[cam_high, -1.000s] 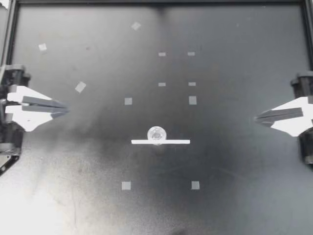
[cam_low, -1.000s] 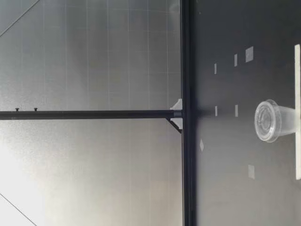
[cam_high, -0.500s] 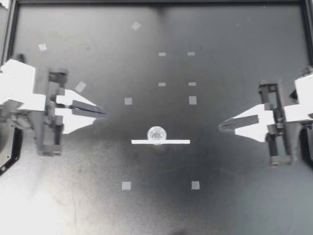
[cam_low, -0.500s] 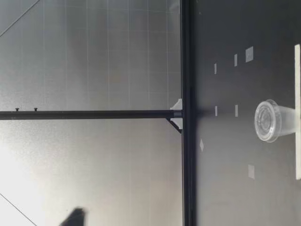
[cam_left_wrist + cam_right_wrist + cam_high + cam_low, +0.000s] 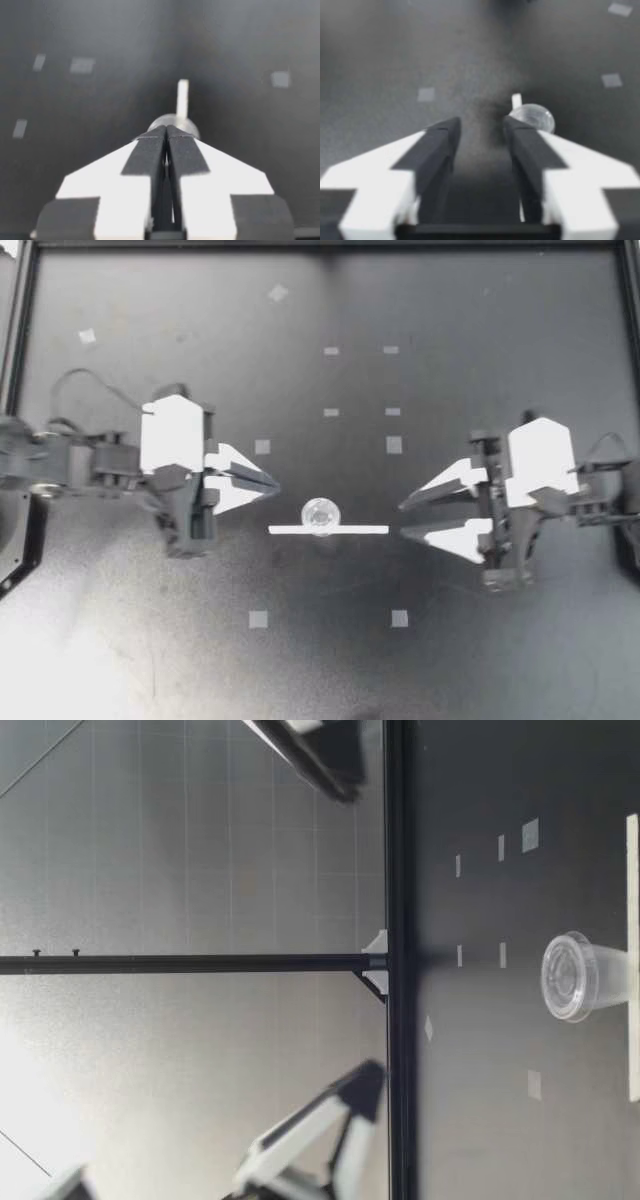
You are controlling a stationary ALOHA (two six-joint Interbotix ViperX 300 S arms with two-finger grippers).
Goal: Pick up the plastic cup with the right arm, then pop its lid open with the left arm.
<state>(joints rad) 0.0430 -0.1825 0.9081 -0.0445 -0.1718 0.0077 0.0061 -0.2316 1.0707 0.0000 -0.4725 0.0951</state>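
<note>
And there's the small clear plastic cup [image 5: 320, 513], upright mid-table, wider rim up, right against a white strip [image 5: 360, 530].

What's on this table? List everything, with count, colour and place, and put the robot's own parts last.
cup: one, clear, lidded, upright, at the table's middle against the strip.
strip: one, white, flat on the table between the two grippers.
tape squares: ten showing, pale grey, scattered over the table.
table: one, black, under everything.
left gripper: one, white with dark fingers, shut, empty, near the cup.
right gripper: one, white with dark fingers, open, empty, at the strip's end.
</note>
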